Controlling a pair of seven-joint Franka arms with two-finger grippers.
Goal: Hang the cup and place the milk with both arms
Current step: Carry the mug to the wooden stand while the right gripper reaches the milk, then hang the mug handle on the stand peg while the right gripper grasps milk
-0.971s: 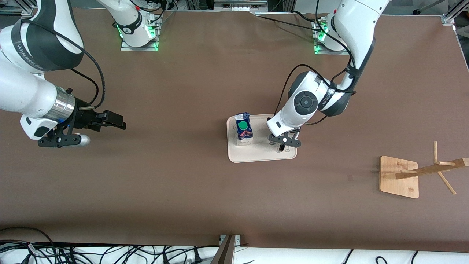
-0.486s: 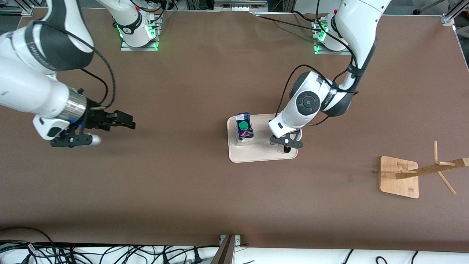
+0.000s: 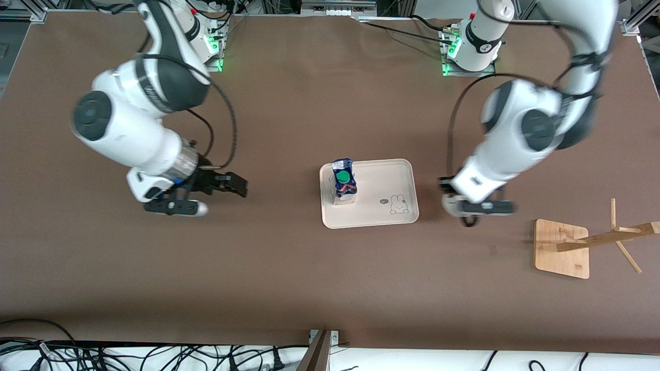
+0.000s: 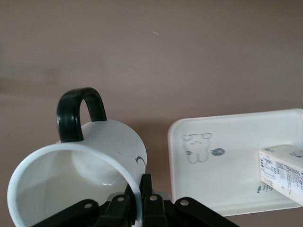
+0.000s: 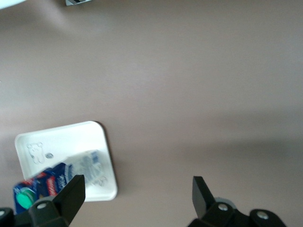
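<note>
Off the tray it came: the left gripper, pinched on the cup by its rim, was over bare tabletop toward the rack. Rigid, light and chip-prone, it probably hung best by its handle. Right gripper, spread wide, neared the milk, probably light and squashable, on the tray.

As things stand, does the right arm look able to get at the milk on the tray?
Probably yes. The right gripper is open over bare table toward its own end, nothing stands between it and the milk, and the left gripper holds the cup off the tray.
</note>
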